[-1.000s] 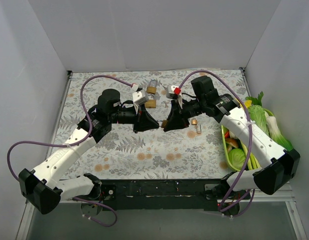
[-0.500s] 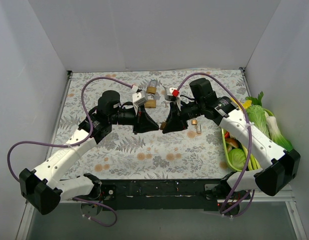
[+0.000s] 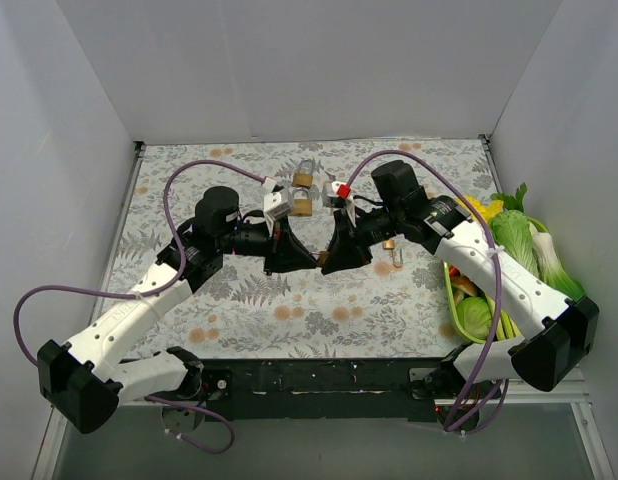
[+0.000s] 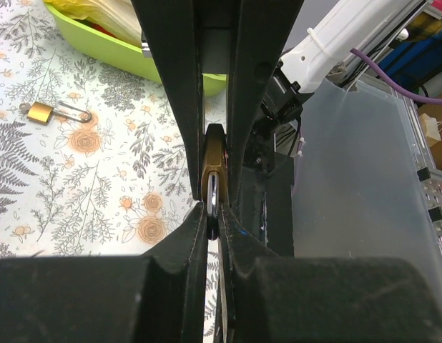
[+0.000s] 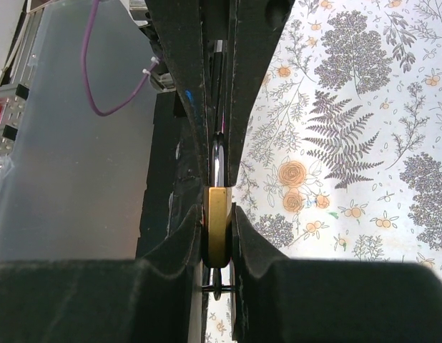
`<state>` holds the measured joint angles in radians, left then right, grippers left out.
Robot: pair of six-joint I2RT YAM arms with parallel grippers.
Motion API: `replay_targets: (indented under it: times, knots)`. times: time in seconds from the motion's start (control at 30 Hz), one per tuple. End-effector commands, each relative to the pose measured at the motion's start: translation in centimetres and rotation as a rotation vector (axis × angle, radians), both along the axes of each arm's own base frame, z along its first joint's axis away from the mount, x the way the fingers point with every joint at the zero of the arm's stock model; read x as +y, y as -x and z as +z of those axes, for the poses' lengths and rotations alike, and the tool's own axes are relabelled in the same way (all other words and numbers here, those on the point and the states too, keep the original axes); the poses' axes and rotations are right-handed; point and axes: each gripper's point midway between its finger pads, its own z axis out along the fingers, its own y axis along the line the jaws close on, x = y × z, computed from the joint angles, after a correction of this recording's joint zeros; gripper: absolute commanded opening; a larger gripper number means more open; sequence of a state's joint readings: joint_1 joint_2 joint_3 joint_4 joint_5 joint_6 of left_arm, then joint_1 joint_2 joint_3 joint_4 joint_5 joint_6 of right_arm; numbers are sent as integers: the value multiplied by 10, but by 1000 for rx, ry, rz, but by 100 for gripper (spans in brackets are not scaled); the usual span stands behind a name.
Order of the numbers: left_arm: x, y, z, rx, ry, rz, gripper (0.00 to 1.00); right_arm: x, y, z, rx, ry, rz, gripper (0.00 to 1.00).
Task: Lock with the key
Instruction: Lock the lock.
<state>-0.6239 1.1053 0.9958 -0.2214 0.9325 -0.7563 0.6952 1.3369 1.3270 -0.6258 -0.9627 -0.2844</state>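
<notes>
Pinches the brass padlock's shackle in the left pincer (image 4: 213, 214), closed down to a sliver. Grips that padlock by its body in the right pincer (image 5: 218, 214), above the bench (image 3: 289, 320).

Top view: left gripper (image 3: 313, 258) and right gripper (image 3: 327, 262) meet tip to tip; what they pinch is too small to tell. Small padlock (image 3: 389, 243) partly hidden behind right arm (image 3: 469, 240). Basket (image 3: 452, 300) largely covered by same arm.

Left wrist view: shackle (image 4: 213, 204) shows only as thin silver edge in pinch, rest hidden. Padlock (image 4: 214, 161) edge-on, faces covered by right gripper's fingers, keyhole out of sight. Basket cut off by top edge.

Right wrist view: padlock faces covered again; dark bit below it blurred, cannot tell what.
</notes>
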Motion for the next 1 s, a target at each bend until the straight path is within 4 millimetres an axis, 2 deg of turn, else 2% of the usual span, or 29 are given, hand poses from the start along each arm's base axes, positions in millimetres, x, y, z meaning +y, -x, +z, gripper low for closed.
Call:
replay_targets:
  times: [0.0,0.07,0.23,0.33,0.37,0.4,0.43,0.47,0.5,0.57,0.6,0.63,0.9,0.97]
  knots:
    - [-21,9,14,-96,53,-55,0,44,19,52,-196,-265,197,1]
    - [-11,-1,11,-79,33,-6,0,38,15,48,-169,-237,171,1]
    - [17,-21,19,-121,8,121,0,18,-14,39,-74,-185,41,1]
    - [27,-36,25,-101,7,199,9,8,-27,26,-4,-139,-34,1]
    - [29,-40,26,-85,10,217,20,6,-30,23,10,-130,-57,1]
    - [30,-45,27,-67,10,245,23,3,-37,25,25,-142,-100,1]
    - [33,-52,31,-26,29,279,26,1,-42,17,42,-138,-133,1]
    - [34,-55,34,-9,42,294,31,-1,-45,16,56,-145,-159,1]
    - [35,-59,37,11,58,317,36,-1,-52,24,25,-183,-184,1]
    - [34,-65,44,60,93,347,46,-1,-54,23,84,-186,-211,1]
    - [33,-66,44,73,100,350,55,0,-56,24,91,-194,-214,1]
    - [33,-69,47,75,113,354,58,1,-56,27,108,-204,-216,1]
    - [23,-64,43,154,147,281,61,3,-45,39,146,-289,-179,1]
    - [21,-61,49,136,174,247,59,3,-40,43,153,-304,-160,1]
